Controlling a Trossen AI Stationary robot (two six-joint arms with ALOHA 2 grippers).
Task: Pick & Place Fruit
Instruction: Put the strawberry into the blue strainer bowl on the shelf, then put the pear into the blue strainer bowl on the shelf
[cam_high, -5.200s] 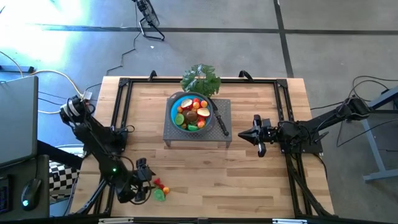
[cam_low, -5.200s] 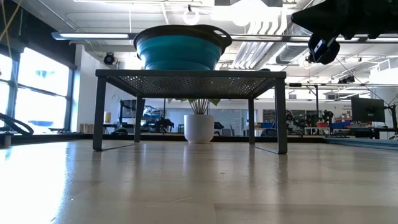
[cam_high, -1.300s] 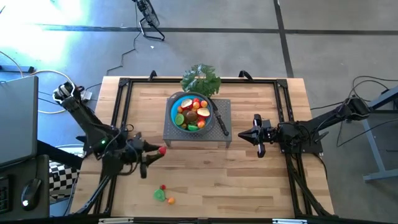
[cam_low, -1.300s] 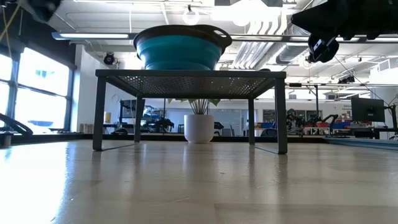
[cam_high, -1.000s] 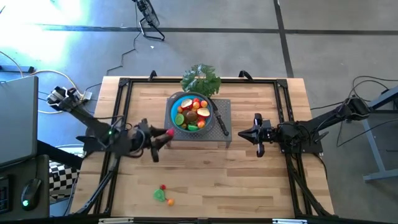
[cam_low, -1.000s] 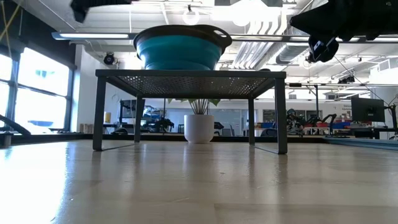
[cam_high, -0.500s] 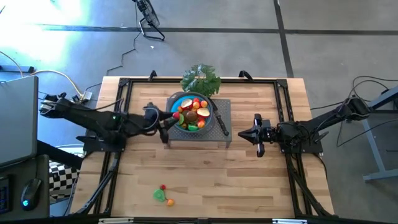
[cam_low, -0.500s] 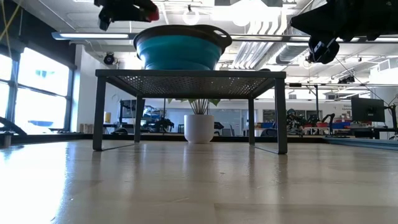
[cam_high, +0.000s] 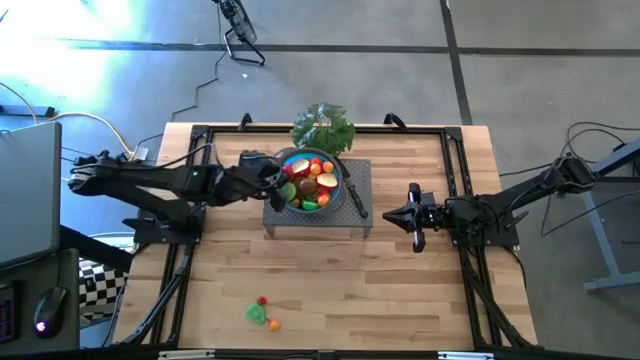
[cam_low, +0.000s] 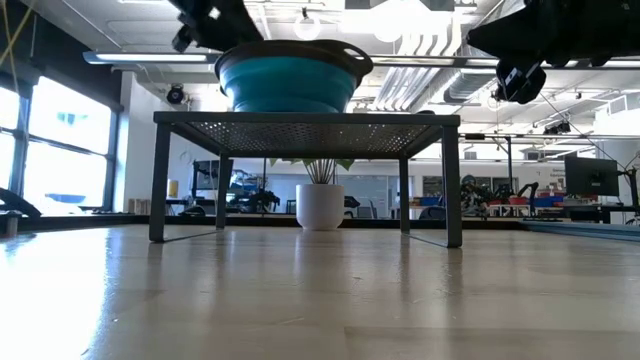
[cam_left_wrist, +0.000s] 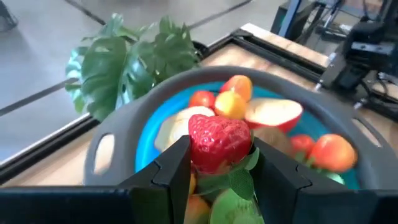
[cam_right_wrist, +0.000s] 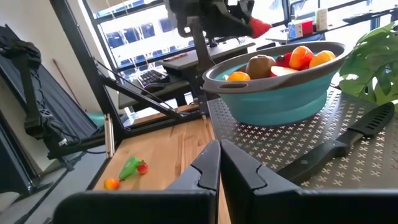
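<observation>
Overhead and wrist views of the table. The left gripper (cam_left_wrist: 221, 171) is clamped on a red strawberry (cam_left_wrist: 220, 141) and hangs above the rim of the blue bowl (cam_high: 279, 171) at the bowl's nine o'clock side; in the left wrist view the berry sits between the two dark fingers (cam_left_wrist: 171, 171) with its green leaves below it. The bowl stands on a grey perforated stand (cam_high: 360, 185) near the table's (cam_high: 400, 290) centre, toward twelve o'clock, and holds a heap of fruit (cam_high: 312, 183): red, orange, yellow, green, brown and cream pieces. A black-handled knife (cam_high: 355, 198) lies on the stand at the bowl's three o'clock. A leafy green plant (cam_high: 323, 127) sits at the bowl's twelve o'clock, touching the stand's far edge. Three small loose fruits (cam_high: 262, 313), red, green and orange, lie close together on the wood at about seven o'clock from the bowl, well apart from it. The right gripper (cam_high: 389, 215), fingers pressed together and holding nothing, waits above the table at the stand's three o'clock, pointing toward it.
</observation>
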